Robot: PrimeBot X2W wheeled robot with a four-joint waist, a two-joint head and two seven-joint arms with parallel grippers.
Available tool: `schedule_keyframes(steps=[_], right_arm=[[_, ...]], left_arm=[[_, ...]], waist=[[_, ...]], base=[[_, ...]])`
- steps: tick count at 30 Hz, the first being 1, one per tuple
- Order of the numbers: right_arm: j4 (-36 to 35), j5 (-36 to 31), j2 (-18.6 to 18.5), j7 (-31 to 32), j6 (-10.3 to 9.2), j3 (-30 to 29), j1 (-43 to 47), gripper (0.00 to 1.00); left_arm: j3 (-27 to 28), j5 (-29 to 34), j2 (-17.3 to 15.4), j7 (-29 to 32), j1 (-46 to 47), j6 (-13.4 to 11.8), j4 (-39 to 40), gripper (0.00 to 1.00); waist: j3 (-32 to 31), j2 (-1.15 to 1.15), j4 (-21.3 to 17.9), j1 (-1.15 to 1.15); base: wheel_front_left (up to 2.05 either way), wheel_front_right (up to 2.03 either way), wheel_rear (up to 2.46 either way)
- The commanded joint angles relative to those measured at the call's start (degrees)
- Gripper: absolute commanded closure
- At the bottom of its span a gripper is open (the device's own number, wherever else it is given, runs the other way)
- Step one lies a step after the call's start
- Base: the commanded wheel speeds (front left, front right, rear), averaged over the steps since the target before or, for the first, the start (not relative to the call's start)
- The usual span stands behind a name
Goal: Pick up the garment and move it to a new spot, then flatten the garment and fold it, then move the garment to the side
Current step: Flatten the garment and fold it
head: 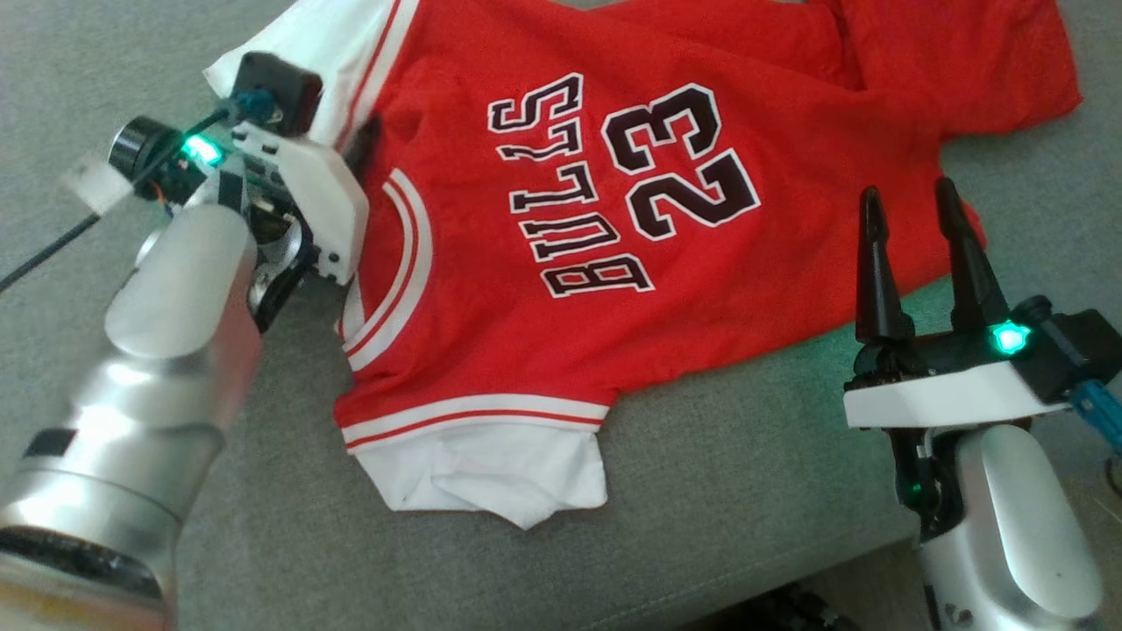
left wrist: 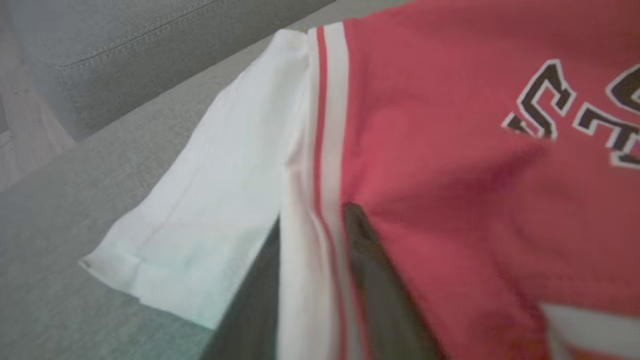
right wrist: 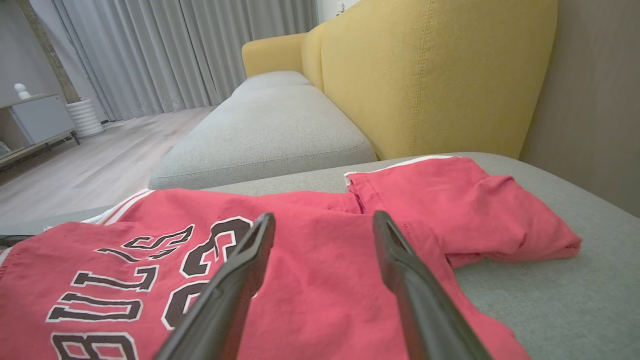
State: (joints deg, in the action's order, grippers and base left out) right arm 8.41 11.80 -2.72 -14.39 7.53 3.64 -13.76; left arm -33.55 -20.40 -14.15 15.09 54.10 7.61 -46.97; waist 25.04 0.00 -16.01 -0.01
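Lying spread on the grey sofa cushion (head: 745,456), red Bulls jersey (head: 491,350), left tool (left wrist: 314,220) fingers parted astride its striped sleeve seam, right tool (head: 907,191) wide open, empty, over the jersey's edge

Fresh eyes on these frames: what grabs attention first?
The red jersey lettered BULLS 23, spread across the grey sofa seat, dominates the head view. The left gripper straddles the striped trim by its white sleeve, jaws apart, while the right gripper hovers with jaws open over the jersey's other end. A yellow backrest rises behind in the right wrist view.
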Motion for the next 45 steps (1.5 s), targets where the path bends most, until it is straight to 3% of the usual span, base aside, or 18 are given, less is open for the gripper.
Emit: schedule_keyframes(steps=[1,6,10,26,27,28,34,45], right_arm=[[-1.96,0.46,-0.16,-0.6,-0.04,1.39,-1.39,0.0],[-2.01,0.73,-0.16,-0.61,-0.04,1.17,-1.65,0.0],[-1.83,0.61,-0.16,-0.61,-0.04,1.4,-1.88,0.0],[-1.72,1.04,-0.16,-0.61,-0.04,4.37,-3.02,0.0],[-1.76,1.06,-0.16,-0.61,-0.04,4.45,-3.06,0.0],[-1.79,1.08,-0.16,-0.61,-0.04,4.5,-3.11,0.0],[-2.05,0.67,-0.16,-0.61,-0.04,3.76,-3.39,0.0],[-1.18,-2.95,-0.16,-0.61,-0.04,0.93,-2.98,0.0]], left_arm=[[-1.3,-1.27,-3.49,2.4,0.04,-0.13,-0.39,1.0],[-1.95,-2.36,-8.33,0.44,4.15,-0.18,-0.79,1.0],[-0.61,-0.74,-11.54,-3.71,9.52,-2.5,-2.28,1.0],[-4.24,7.79,-17.71,-10.68,24.67,-4.9,-8.3,1.0],[-4.43,8.17,-17.77,-11.24,25.38,-5.27,-8.86,0.61],[-4.45,8.34,-17.72,-12.01,25.99,-5.65,-9.37,0.0],[-3.48,7.67,-14.78,-19.99,26.75,-9.62,-11.03,0.0],[-1.32,1.95,-6.78,-29.29,16.69,-10.09,-10.48,0.0]], waist=[[0.13,0.0,-0.32,0.01],[0.23,0.0,-0.59,0.01],[0.38,0.0,-0.57,0.01],[2.79,0.0,-2.19,0.01],[2.94,0.0,-2.22,0.01],[3.09,0.0,-2.21,0.01],[3.24,0.0,-0.24,0.01],[-3.11,0.0,7.51,0.01]], base=[[0.0,0.0,0.0],[0.0,0.0,0.0],[0.0,0.0,0.0],[0.0,0.0,0.0],[0.0,0.0,0.0],[0.0,0.0,0.0],[0.0,0.0,0.0],[0.0,0.0,0.0]])
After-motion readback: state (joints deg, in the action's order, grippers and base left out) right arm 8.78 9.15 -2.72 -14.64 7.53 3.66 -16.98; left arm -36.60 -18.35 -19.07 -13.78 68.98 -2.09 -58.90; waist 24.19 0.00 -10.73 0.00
